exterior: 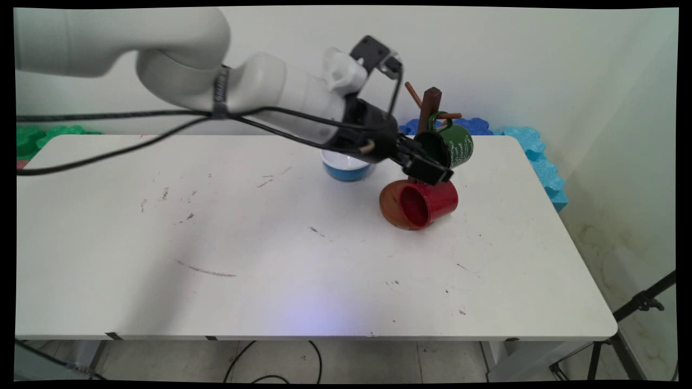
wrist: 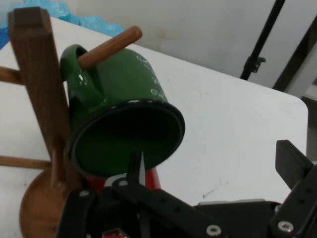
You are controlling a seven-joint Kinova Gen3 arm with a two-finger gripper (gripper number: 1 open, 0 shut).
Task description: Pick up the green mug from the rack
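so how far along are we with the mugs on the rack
Done: the green mug hangs by its handle on a peg of the wooden mug tree. In hand: nothing; the gripper is open at that mug's rim. Also done, it seems: the red mug hangs on a lower peg of the tree.

Blue bowl (exterior: pixel 347 168) half hidden behind the arm's wrist. Red mug (wrist: pixel 151 177) mostly covered by green mug (wrist: pixel 130 124) & linkage in hand view (only a sliver shows). Mug tree (wrist: pixel 37 74) base cut off at bottom edge.
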